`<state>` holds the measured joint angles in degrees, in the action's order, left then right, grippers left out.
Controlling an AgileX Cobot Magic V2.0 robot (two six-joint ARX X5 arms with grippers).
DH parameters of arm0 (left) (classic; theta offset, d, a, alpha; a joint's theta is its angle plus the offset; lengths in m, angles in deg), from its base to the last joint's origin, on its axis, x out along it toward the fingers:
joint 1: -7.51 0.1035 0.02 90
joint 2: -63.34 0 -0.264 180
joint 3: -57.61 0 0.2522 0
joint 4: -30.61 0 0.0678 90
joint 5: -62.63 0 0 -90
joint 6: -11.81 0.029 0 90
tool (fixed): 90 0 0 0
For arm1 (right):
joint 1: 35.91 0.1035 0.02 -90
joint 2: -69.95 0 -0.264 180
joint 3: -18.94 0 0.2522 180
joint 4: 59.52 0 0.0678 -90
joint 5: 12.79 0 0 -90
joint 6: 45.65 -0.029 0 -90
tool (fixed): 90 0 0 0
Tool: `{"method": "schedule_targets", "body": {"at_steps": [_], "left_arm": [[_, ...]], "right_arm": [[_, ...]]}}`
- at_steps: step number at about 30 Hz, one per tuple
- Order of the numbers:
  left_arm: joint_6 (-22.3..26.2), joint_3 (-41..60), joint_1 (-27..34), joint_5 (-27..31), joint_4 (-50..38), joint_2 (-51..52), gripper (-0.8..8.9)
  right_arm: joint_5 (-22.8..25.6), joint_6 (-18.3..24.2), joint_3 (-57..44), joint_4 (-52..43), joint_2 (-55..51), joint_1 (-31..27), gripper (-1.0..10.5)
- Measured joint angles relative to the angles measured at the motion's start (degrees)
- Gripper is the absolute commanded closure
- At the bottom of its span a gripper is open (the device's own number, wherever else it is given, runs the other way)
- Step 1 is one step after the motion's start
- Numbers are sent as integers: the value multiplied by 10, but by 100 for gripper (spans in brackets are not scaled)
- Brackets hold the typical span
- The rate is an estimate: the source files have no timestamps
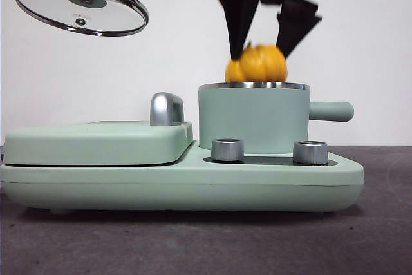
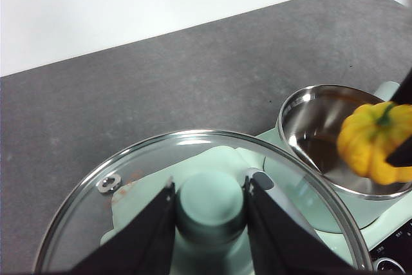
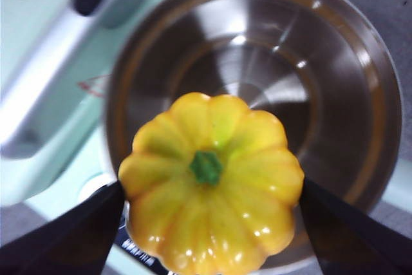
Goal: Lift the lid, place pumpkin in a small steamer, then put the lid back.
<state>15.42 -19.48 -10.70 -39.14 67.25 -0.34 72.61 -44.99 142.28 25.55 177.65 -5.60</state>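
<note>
My left gripper (image 2: 210,214) is shut on the mint-green knob (image 2: 210,205) of the glass lid (image 1: 80,4), held tilted high at the upper left, away from the pot. My right gripper (image 1: 261,46) is shut on the yellow-orange pumpkin (image 1: 257,64) and holds it just above the steel rim of the small steamer (image 1: 254,120). In the right wrist view the pumpkin (image 3: 212,178) with its green stem hangs over the near edge of the steamer's open steel bowl (image 3: 335,88). The left wrist view shows the pumpkin (image 2: 376,143) over the steamer (image 2: 322,136).
The steamer stands on a mint-green cooker base (image 1: 180,181) with two steel dials (image 1: 227,150). A flat mint-green griddle cover (image 1: 96,143) with a steel handle (image 1: 166,109) lies to its left. The steamer's side handle (image 1: 331,111) points right. A dark table (image 1: 206,243) lies below.
</note>
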Motion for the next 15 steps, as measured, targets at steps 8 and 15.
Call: {"method": "schedule_targets", "body": {"at_steps": [8,15], "left_arm": [[0,0,0,0,0,0,796],[0,0,0,0,0,0,796]], "right_arm": [[1,7,0,-43,45,-13,556],[1,10,0,-49,71,-12,556]]}}
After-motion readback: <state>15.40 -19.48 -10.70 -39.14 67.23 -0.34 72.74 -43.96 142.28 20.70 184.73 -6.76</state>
